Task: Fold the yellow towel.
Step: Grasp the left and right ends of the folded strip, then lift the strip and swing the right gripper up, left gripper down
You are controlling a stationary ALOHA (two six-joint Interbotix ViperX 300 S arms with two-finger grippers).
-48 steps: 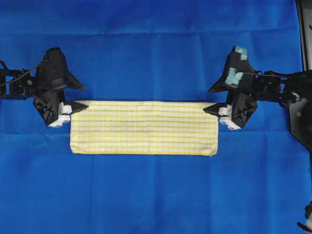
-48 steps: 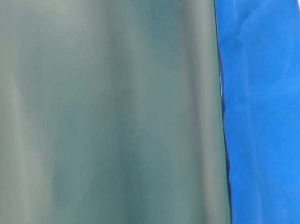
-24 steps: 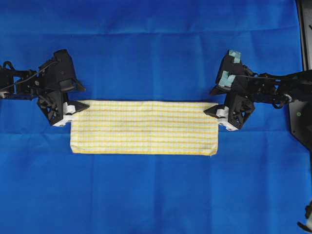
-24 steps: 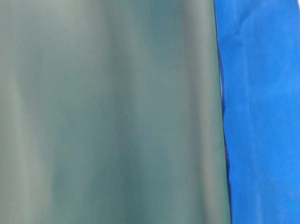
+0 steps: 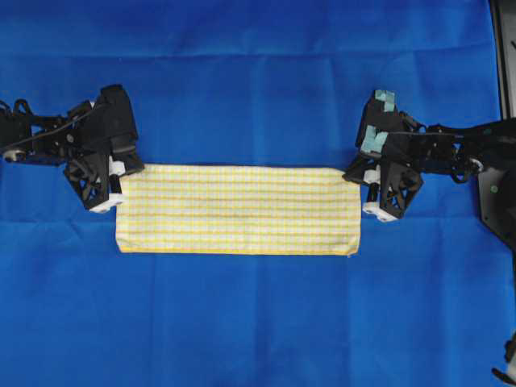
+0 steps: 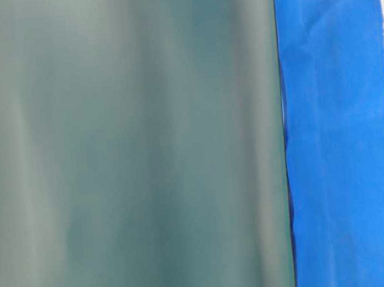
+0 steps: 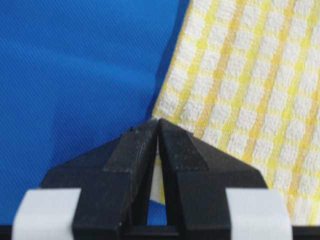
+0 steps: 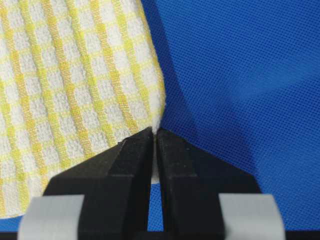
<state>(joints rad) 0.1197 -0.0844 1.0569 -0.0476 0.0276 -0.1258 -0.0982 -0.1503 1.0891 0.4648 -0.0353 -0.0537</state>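
Yellow towel [image 5: 238,210] lies flat on blue sheet [image 5: 258,314].

- The yellow towel [image 5: 238,210] was soft woven cloth, bumpy and matt, with little white squares between yellow lines.
- The blue sheet [image 5: 258,81] under the towel was thin, fine-woven cloth, matt and a bit creased.
- The left gripper [image 7: 159,131] and the right gripper [image 8: 154,134] beside the towel's corners were black matt plastic with ridged faces.

The yellow towel [image 5: 238,210] is white cloth checked with fine yellow lines; folded into a long flat band, it lies just below centre, long axis running nine to three o'clock; edges neatly aligned.
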